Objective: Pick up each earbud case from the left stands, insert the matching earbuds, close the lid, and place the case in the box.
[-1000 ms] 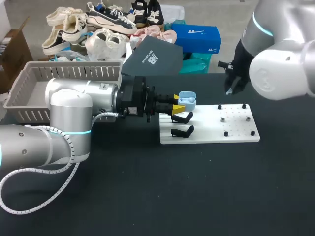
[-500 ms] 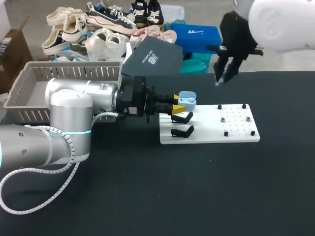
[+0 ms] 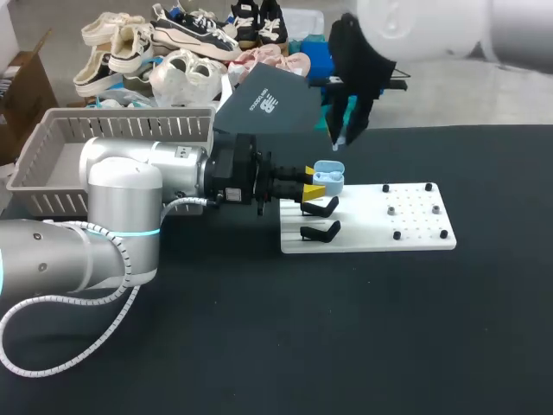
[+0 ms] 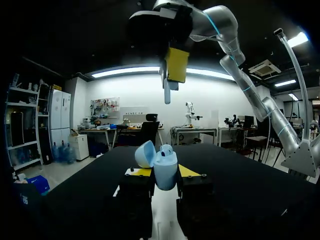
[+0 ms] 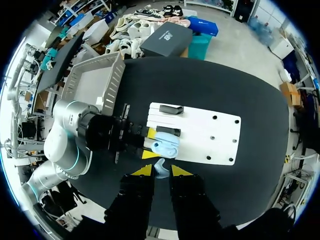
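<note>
A light blue earbud case (image 3: pixel 329 177) with its lid raised is held level over the white board's (image 3: pixel 415 233) left end, and my left gripper (image 3: pixel 314 181) is shut on it. In the left wrist view the case (image 4: pixel 165 170) sits between the yellow fingertips (image 4: pixel 142 172), one earbud showing inside. Above and slightly behind the case hangs my right gripper (image 3: pixel 338 138), pointing down, shut on a small pale earbud (image 5: pixel 161 168). From the right wrist the open case (image 5: pixel 165 148) lies directly below that earbud. Two black stands (image 3: pixel 320 219) are bare.
A grey plastic basket (image 3: pixel 52 130) stands at the back left beside my left arm. Small black pegs (image 3: pixel 397 234) dot the right half of the white board. A dark grey box (image 3: pixel 268 104) lies just behind the table's far edge.
My right arm has swung left from the board's right end to a spot above the open case, earbud still in its fingers. The left arm and case have stayed still.
</note>
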Controlling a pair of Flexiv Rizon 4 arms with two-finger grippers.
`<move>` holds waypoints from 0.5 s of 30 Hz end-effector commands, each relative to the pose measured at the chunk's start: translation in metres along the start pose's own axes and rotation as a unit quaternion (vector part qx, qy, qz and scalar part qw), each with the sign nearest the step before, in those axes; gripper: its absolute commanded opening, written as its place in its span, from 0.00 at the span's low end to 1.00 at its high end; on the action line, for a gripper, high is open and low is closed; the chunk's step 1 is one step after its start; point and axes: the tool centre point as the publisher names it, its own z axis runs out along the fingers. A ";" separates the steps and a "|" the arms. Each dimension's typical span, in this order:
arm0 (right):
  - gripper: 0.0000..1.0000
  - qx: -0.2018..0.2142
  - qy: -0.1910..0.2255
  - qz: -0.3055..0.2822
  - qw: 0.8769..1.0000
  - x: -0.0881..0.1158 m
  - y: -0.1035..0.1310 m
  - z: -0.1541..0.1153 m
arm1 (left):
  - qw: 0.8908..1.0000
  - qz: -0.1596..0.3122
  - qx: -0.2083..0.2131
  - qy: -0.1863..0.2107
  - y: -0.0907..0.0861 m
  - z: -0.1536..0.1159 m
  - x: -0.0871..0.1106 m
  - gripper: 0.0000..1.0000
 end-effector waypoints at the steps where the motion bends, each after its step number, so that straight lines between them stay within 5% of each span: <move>1: 0.00 0.007 0.019 0.002 1.000 -0.003 0.011 0.004 | 1.000 0.000 0.000 -0.007 0.001 0.002 0.007 0.00; 15: 0.00 0.007 0.025 0.008 1.000 -0.002 0.013 0.007 | 1.000 0.000 0.000 -0.007 0.001 0.002 0.007 0.00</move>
